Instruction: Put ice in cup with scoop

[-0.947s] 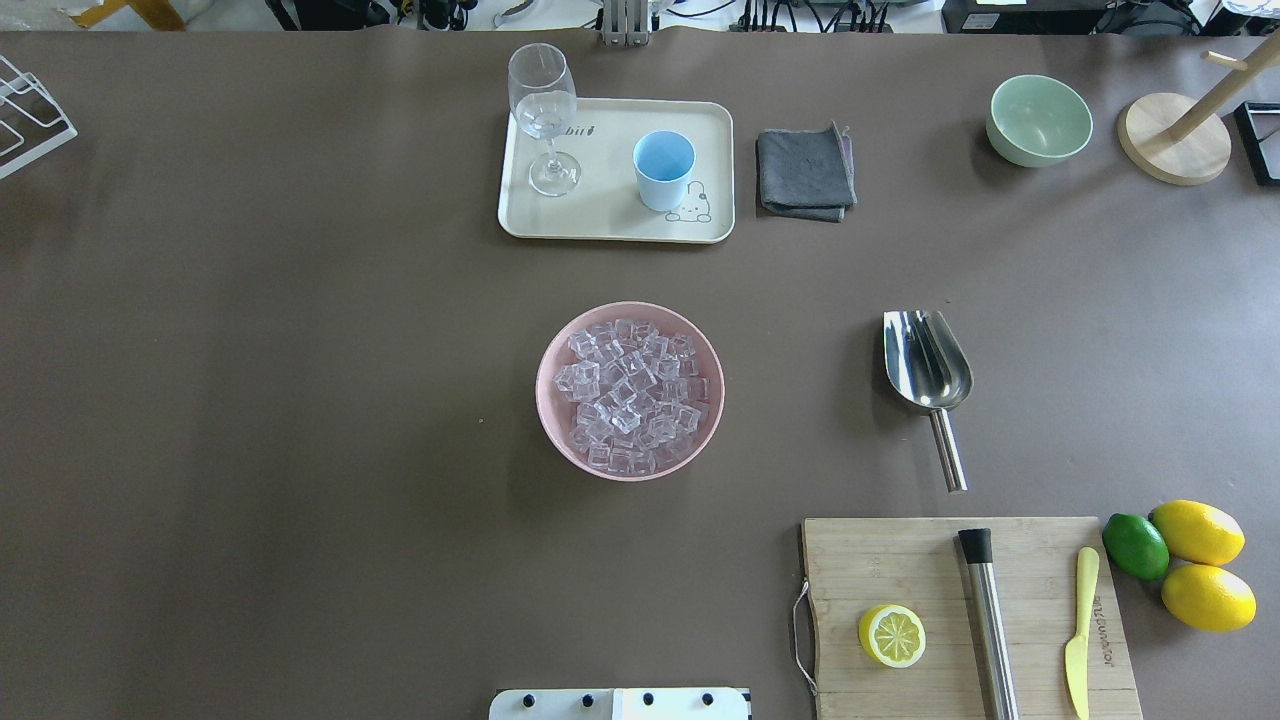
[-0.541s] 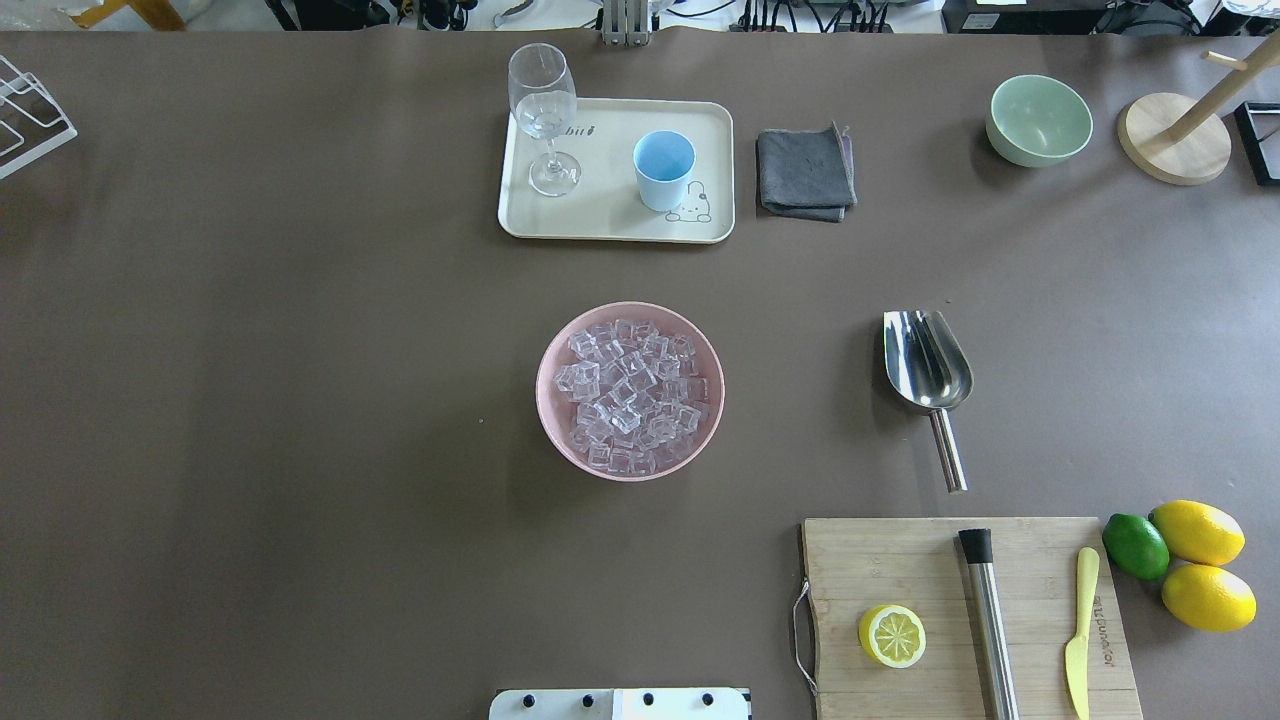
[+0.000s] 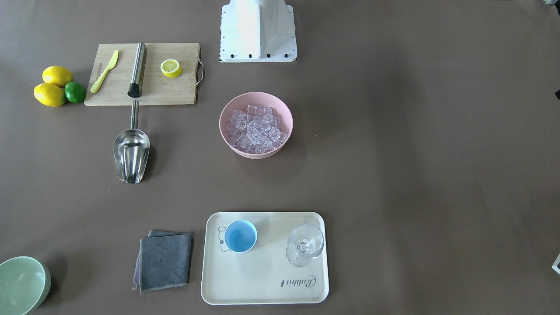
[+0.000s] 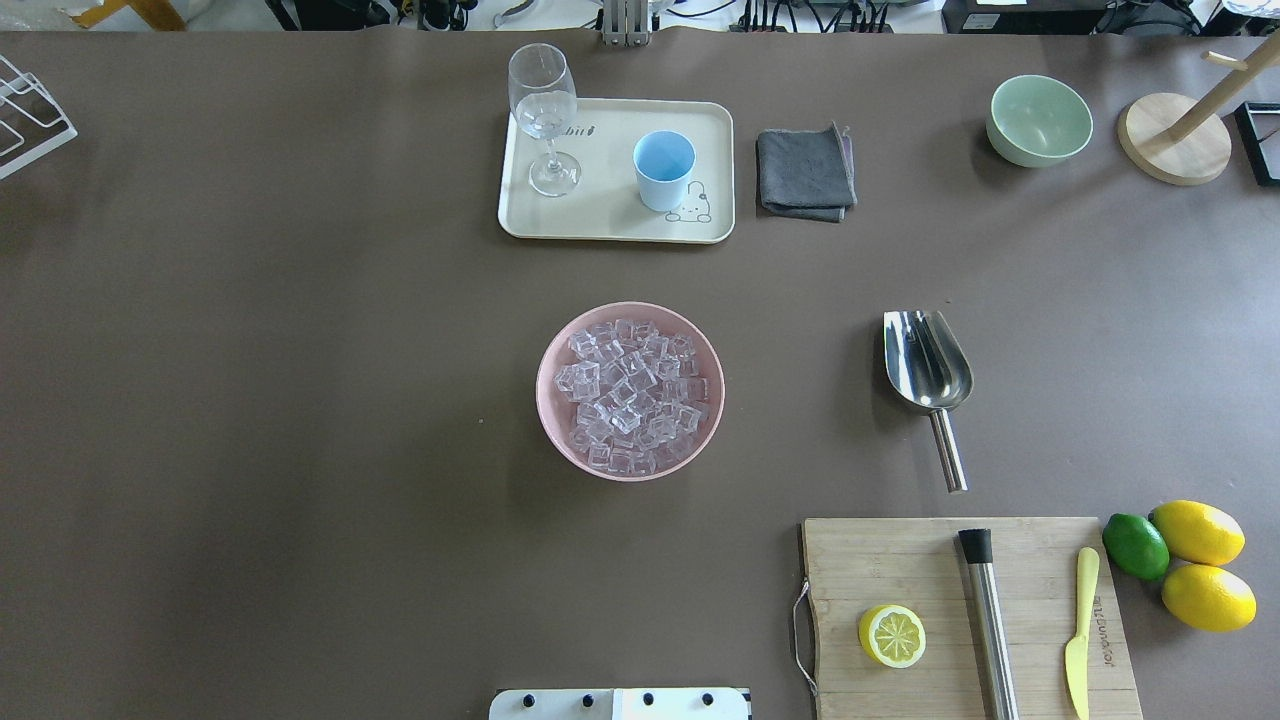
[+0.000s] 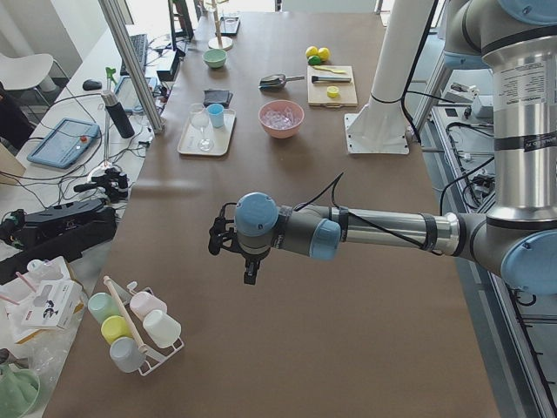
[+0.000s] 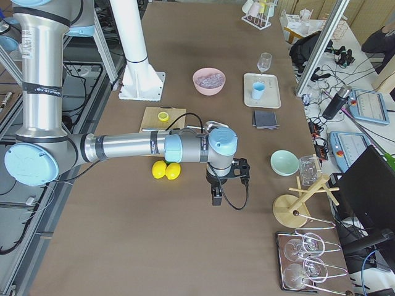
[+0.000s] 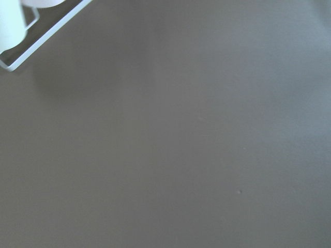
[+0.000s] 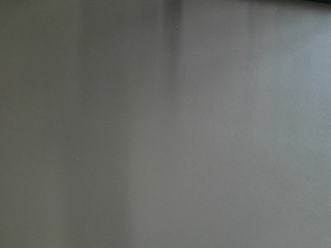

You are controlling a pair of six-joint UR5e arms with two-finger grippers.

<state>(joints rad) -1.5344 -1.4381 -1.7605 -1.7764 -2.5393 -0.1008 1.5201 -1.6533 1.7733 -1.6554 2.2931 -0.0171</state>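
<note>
The ice [image 4: 630, 397] fills a pink bowl [image 4: 546, 400] at the table's middle; it also shows in the front view [image 3: 255, 129]. The light-blue cup [image 4: 663, 165] stands upright and empty on a cream tray [image 4: 610, 225] at the far side. The steel scoop [image 4: 928, 370] lies right of the bowl with its handle pointing toward the robot. My left gripper [image 5: 250, 272] shows only in the left side view, far from these things, over bare table. My right gripper [image 6: 216, 196] shows only in the right side view, past the lemons. I cannot tell whether either is open or shut.
A wine glass [image 4: 544, 110] stands on the tray beside the cup. A grey cloth [image 4: 805, 172], a green bowl [image 4: 1038, 120] and a wooden stand [image 4: 1175, 140] lie at the far right. A cutting board [image 4: 900, 570] holds a steel cylinder [image 4: 990, 630] and a knife [image 4: 1080, 630].
</note>
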